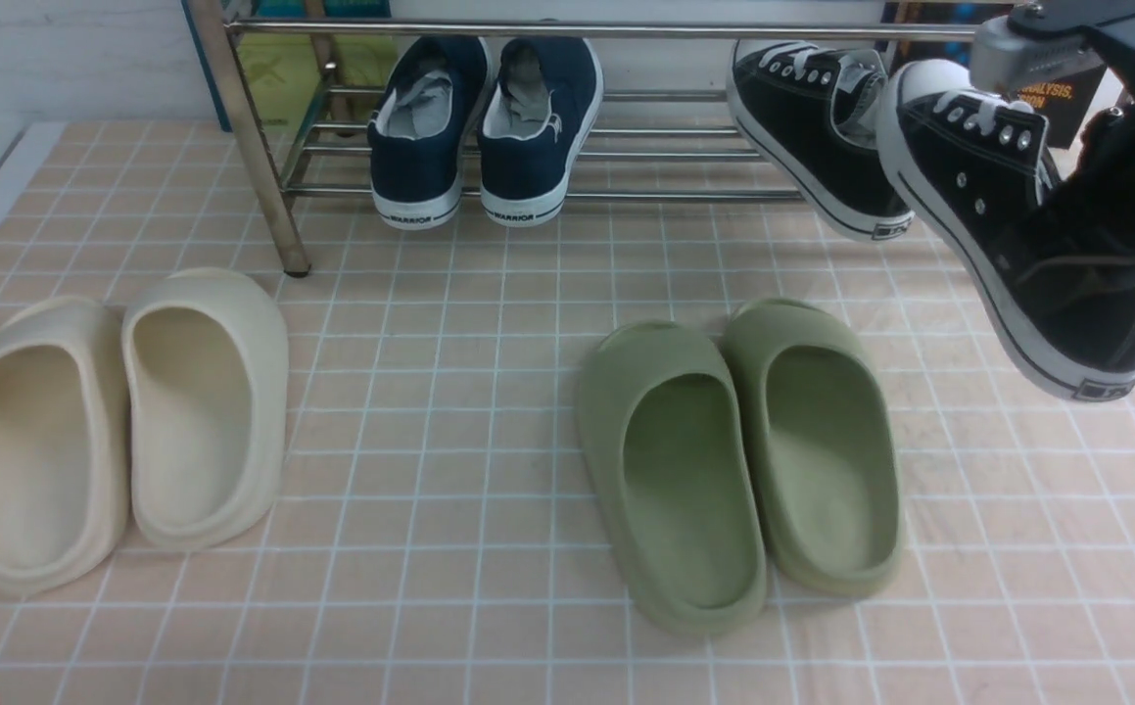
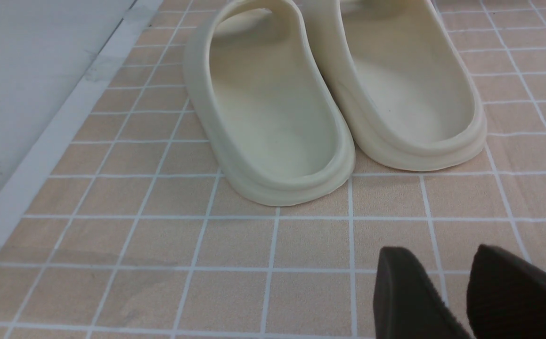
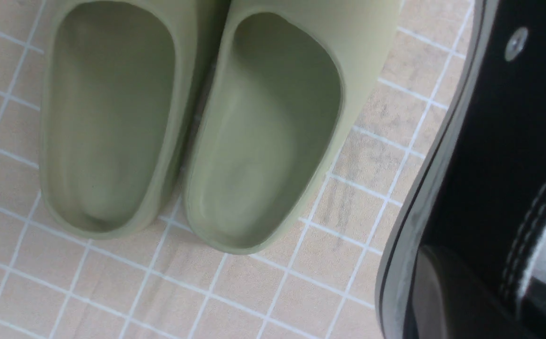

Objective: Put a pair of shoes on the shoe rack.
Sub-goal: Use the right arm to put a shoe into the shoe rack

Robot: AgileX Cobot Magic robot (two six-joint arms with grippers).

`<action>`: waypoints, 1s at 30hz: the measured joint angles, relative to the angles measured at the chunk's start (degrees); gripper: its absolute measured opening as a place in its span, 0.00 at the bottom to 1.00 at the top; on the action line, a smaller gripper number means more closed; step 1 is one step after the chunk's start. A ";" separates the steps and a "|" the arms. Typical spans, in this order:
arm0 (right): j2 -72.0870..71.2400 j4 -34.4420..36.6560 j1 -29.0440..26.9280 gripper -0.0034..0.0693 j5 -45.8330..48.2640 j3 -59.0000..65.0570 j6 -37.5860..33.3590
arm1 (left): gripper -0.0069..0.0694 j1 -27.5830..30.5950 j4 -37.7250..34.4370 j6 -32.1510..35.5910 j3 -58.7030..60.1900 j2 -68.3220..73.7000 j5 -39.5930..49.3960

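Note:
One black sneaker [image 1: 812,137] with white laces lies tilted on the right part of the chrome shoe rack [image 1: 254,147], its heel over the front rod. My right gripper [image 1: 1111,220] is shut on the heel collar of the second black sneaker [image 1: 998,235] and holds it in the air, toe up, in front of the rack's right end. In the right wrist view this sneaker [image 3: 503,141] fills the side of the picture, with a dark finger [image 3: 437,292] against its outside. My left gripper [image 2: 442,254] hangs low over the tiled floor, slightly open and empty.
Navy slip-ons marked WARRIOR [image 1: 484,127] sit on the rack's left half. Green foam slides [image 1: 738,460] lie on the floor below and left of the held sneaker, also in the right wrist view [image 3: 192,117]. Cream slides [image 1: 121,421] lie at front left, just ahead of my left gripper [image 2: 329,94].

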 joint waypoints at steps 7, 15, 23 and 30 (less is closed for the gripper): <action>1.79 -9.00 0.00 0.06 -2.10 0.00 1.32 | 0.40 0.00 0.00 0.00 0.00 0.00 0.00; 8.76 -12.29 -2.36 0.06 -4.62 0.09 2.75 | 0.40 0.00 0.02 0.00 0.00 0.00 0.00; 16.03 -14.35 -4.15 0.06 -7.44 -1.04 2.75 | 0.40 0.00 0.13 0.00 0.00 0.00 0.00; 15.92 -10.14 -0.91 0.06 -6.69 -3.02 2.76 | 0.40 0.00 0.13 0.00 0.00 0.00 0.00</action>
